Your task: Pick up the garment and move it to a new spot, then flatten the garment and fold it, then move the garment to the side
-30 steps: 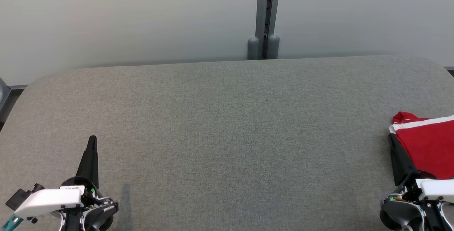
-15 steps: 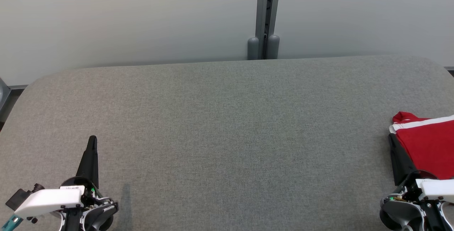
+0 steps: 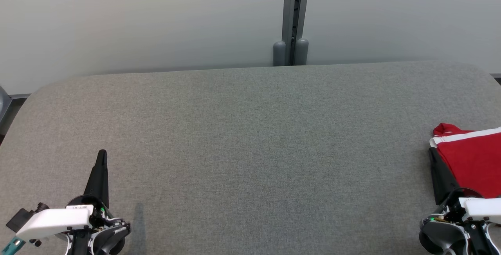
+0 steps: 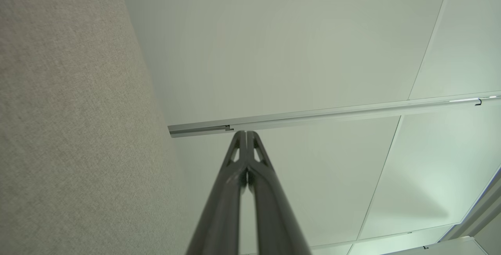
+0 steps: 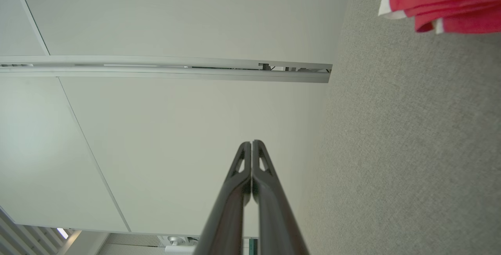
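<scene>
Two claws pressed fully closed and empty, left claw (image 3: 102,155) over grey table (image 3: 250,129), red garment (image 3: 471,165) with white trim lying on table just beside right claw (image 3: 432,153), on its right

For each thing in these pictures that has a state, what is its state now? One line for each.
garment: looks folded, lying at the right side of the table.
left claw: shut, holding nothing.
right claw: shut, holding nothing, beside the garment.
</scene>
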Robot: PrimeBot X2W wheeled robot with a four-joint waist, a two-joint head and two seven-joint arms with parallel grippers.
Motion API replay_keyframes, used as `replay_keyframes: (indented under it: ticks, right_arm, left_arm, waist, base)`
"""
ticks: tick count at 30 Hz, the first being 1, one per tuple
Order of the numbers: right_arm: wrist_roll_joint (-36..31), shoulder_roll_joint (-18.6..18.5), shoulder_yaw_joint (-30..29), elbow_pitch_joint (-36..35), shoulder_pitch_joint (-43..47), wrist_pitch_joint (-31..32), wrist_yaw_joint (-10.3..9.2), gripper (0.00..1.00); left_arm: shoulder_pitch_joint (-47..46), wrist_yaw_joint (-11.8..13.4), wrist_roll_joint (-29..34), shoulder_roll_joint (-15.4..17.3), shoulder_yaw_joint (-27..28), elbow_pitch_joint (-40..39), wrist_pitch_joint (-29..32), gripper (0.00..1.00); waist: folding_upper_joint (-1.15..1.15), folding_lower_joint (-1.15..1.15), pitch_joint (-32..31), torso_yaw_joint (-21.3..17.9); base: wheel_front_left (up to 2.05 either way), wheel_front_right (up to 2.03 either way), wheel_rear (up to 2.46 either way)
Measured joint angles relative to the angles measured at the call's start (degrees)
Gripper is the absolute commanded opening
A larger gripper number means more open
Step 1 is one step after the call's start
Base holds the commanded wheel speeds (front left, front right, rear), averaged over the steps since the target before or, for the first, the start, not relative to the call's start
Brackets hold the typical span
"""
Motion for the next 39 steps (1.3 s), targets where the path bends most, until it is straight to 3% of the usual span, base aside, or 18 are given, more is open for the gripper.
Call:
replay_keyframes:
  ticks: [39]
  right_arm:
    - [0.00, 0.00, 0.01, 0.00, 0.00, 0.00, 0.00, 0.00]
  left_arm:
    - [0.00, 0.00, -0.01, 0.00, 0.00, 0.00, 0.00, 0.00]
  waist:
    - [0.00, 0.00, 0.00, 0.00]
  base:
    - [0.00, 0.00, 0.00]
